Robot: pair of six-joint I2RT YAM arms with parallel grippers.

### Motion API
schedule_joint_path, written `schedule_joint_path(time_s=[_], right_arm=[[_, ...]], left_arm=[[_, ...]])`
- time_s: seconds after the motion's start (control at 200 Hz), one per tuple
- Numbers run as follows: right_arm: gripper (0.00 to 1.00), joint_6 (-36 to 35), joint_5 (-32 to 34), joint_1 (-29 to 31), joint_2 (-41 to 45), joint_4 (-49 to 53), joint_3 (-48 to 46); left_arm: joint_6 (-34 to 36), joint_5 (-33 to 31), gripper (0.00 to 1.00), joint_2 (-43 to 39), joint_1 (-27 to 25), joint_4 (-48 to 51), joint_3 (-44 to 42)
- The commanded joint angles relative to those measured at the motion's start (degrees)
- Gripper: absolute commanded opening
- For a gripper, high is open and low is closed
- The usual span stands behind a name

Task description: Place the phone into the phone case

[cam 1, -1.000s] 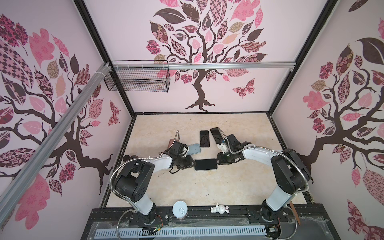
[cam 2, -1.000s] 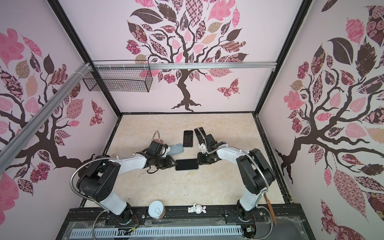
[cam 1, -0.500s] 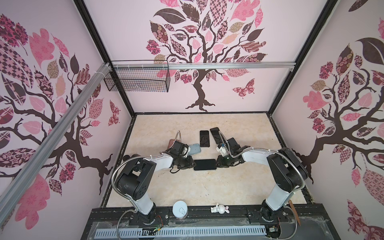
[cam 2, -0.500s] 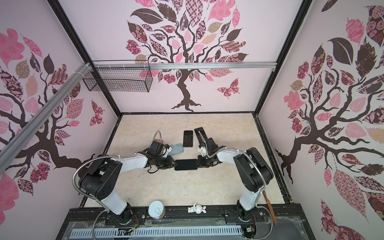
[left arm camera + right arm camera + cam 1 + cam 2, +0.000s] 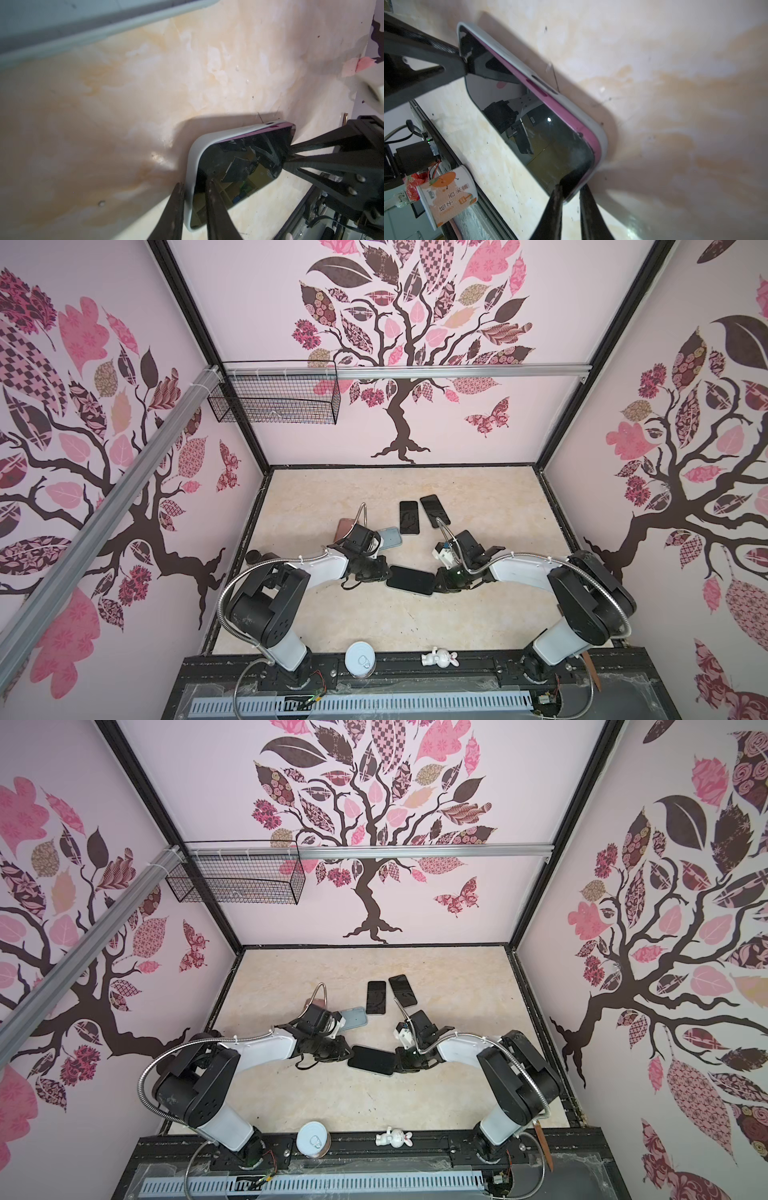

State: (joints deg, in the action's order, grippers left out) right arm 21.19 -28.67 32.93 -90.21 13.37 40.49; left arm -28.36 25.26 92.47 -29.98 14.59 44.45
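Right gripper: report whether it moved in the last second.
Yes. The right gripper moved away from the tilted black phone, toward the front rail.

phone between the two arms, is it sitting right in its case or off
Not fully seated: the phone shows its pink edge above the pale case rim along one long side, most near the right gripper.

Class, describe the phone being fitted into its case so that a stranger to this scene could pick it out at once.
On the marbled beige table, look to the middle, where the left gripper and right gripper meet. The phone pinched between them lies crosswise, its pink edge sitting partly inside a pale grey case, unlike the two bare black phones lying lengthwise behind it.
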Motion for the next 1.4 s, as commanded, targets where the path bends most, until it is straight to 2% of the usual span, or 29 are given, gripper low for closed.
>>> schedule_joint_path(time_s=[0.0, 0.095, 0.16, 0.23, 0.55, 1.395], right_arm=[[0.2, -0.36, 4.36, 0.46, 3.46, 4.95, 1.12], [0.25, -1.55, 7.2, -0.01, 4.31, 8.78, 4.09], [0.35, -2.21, 9.15, -0.42, 4.54, 10.96, 6.25], [0.37, -2.77, 10.38, -1.02, 4.72, 12.2, 8.14], [0.25, -3.05, 9.6, -1.6, -0.39, 10.64, 12.33], [0.17, -2.01, 5.74, -1.64, -6.5, 6.58, 9.68]], left_arm=[[2.22, -1.47, 0.24, -2.77, -0.51, 3.51, -0.85], [2.62, -1.92, 0.26, -3.15, -0.2, 5.26, -0.06], [2.75, -2.27, 0.27, -3.44, 0.0, 5.91, 0.43], [2.72, -2.48, 0.28, -3.86, 0.23, 6.09, 0.72], [4.73, -0.45, 0.28, -1.29, 0.45, 5.33, 3.58], [3.5, 3.03, 0.24, 2.82, 0.36, 2.27, 4.38]])
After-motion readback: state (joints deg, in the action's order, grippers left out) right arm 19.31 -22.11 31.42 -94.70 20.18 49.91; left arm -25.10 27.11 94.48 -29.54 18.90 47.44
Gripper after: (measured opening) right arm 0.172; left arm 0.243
